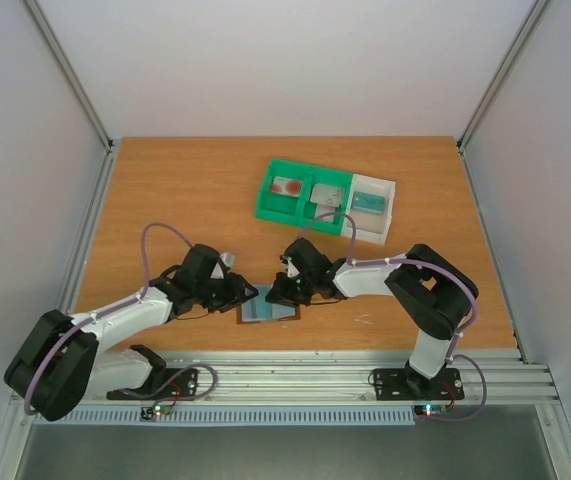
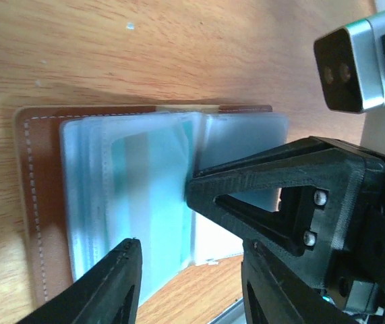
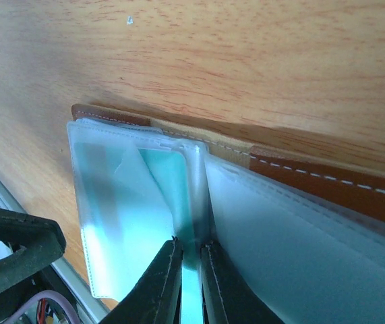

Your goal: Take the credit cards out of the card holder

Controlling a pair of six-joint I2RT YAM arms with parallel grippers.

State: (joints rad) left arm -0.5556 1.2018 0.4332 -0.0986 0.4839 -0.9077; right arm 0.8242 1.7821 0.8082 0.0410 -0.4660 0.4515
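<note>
Wooden surface (image 1: 165, 200), top view: the card holder (image 1: 268, 308) lies spread open near the front edge between the two arms, its long axis left-right along that edge and its fold front-to-back, with the tray (image 1: 325, 198) well apart behind. Left wrist: the left gripper (image 2: 189, 253) is open, jaws straddling the clear sleeves (image 2: 84, 202) and gripping nothing. Right wrist: the right gripper (image 3: 191, 243) is nearly closed, apparently pinching the clear sleeve at the fold with the teal card (image 3: 172, 189) still inside, so I judge extraction has not begun, and the next move calls for closing the left gripper and opening the right.

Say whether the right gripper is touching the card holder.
Touching. Right wrist view: the right gripper, jaws nearly shut, pinches the card holder at its inner fold.
</note>
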